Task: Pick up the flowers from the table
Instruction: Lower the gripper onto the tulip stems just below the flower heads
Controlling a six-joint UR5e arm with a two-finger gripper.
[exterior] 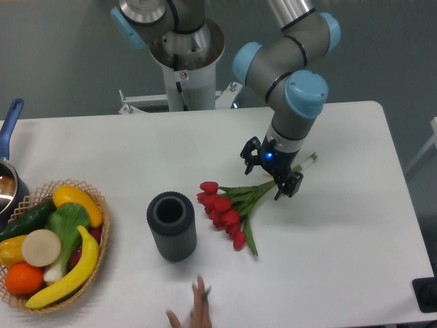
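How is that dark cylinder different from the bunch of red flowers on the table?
The dark cylinder stands upright with its open top facing up; the flowers lie flat on the white table. The cylinder is one dark grey, ribbed piece, while the flowers are red heads on green stems. The robot's tool is still above the flowers' stems; the cylinder stands apart from it. Both rest on the table.

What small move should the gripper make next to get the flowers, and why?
Probably lower straight down and close on the stems. The gripper hangs open over the green stems of the flowers, one finger on each side, while the bunch lies flat on the table.
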